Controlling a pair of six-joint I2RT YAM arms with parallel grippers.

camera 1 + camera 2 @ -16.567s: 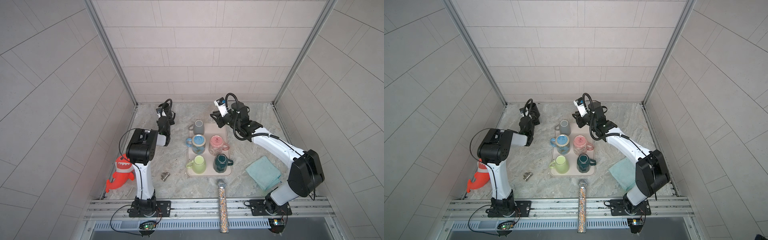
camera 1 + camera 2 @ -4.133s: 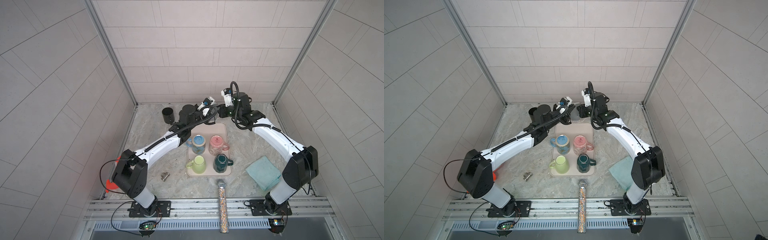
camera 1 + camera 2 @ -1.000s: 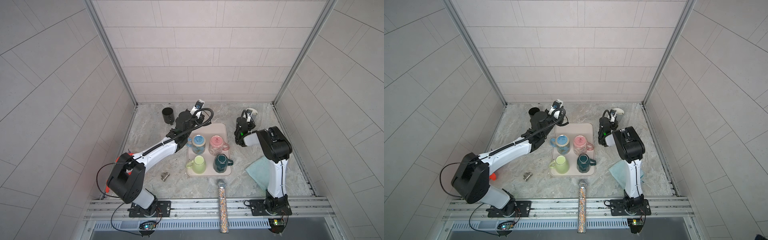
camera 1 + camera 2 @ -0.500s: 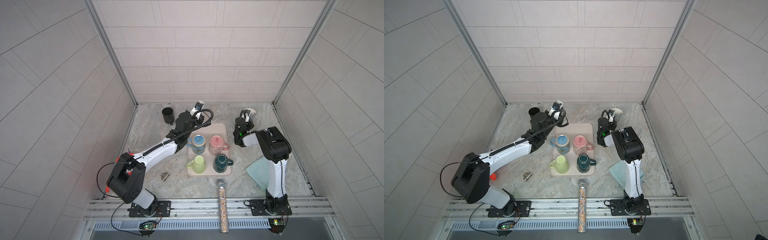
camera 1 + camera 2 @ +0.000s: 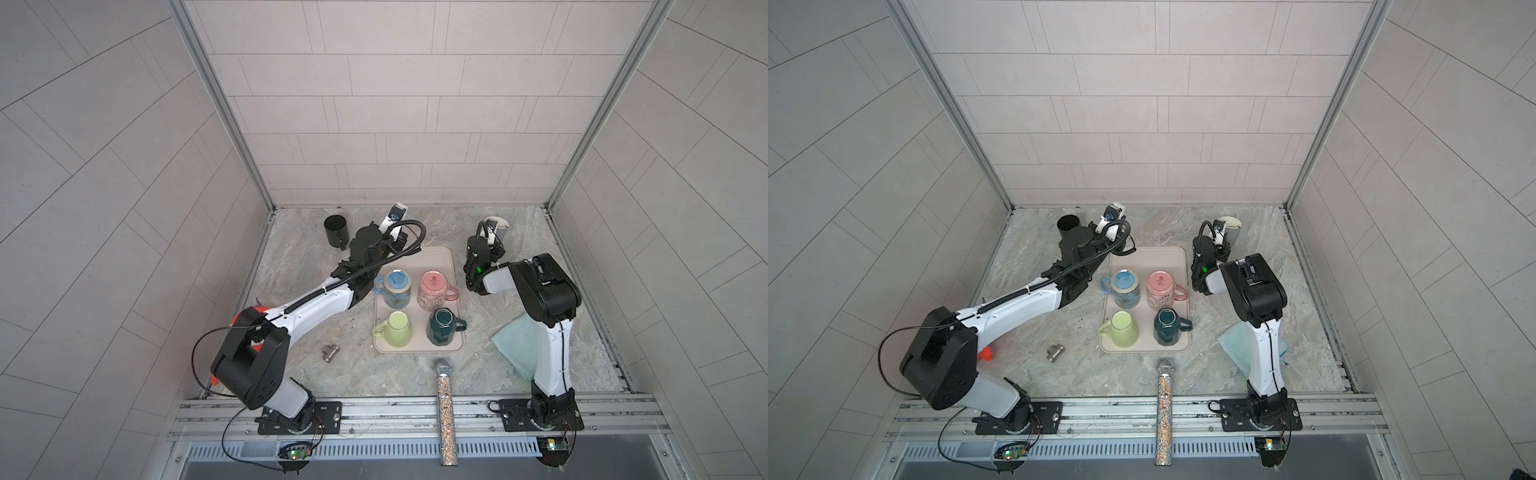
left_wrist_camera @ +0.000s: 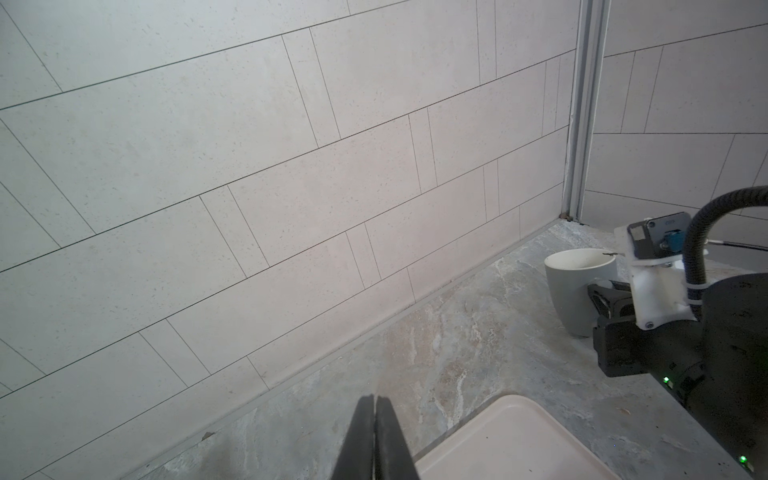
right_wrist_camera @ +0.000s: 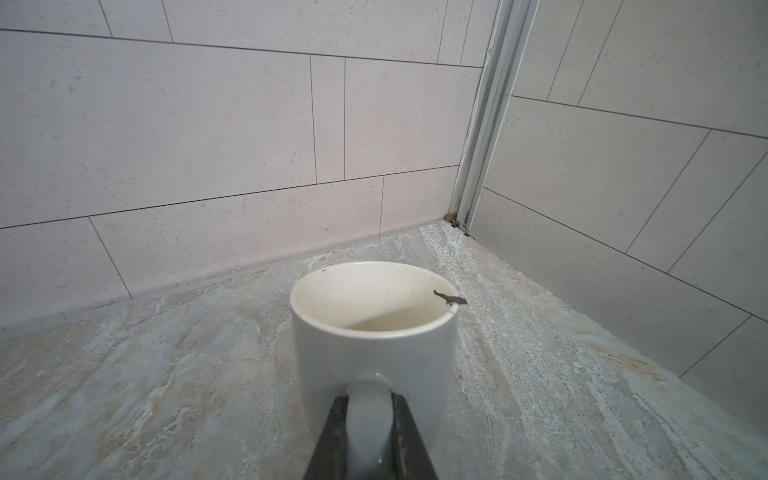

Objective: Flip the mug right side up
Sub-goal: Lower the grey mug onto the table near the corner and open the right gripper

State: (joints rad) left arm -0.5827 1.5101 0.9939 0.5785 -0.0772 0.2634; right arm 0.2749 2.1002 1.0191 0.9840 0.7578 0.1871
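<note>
The grey mug [image 5: 501, 227] [image 5: 1233, 226] stands right side up on the marble table near the back right corner, its cream inside showing [image 7: 374, 332] [image 6: 577, 286]. My right gripper [image 7: 370, 400] [image 5: 492, 242] [image 5: 1221, 243] is shut on the mug's handle, one finger on each side. My left gripper [image 6: 375, 401] [image 5: 401, 241] [image 5: 1121, 243] is shut and holds nothing. It hovers by the back left corner of the beige tray [image 5: 436, 257] [image 5: 1163, 257] [image 6: 519, 440].
On the tray sit a blue mug [image 5: 397, 283], a pink mug [image 5: 432, 284], a green mug [image 5: 397, 329] and a dark teal mug [image 5: 442, 327]. A black cup [image 5: 336, 230] stands back left. A microphone [image 5: 444, 395], a teal cloth [image 5: 515, 338] and a metal piece [image 5: 330, 352] lie in front.
The grey mug, earlier upside down on the tray's back left, now stands upright at the back right. Over the last second both arms have barely moved.
</note>
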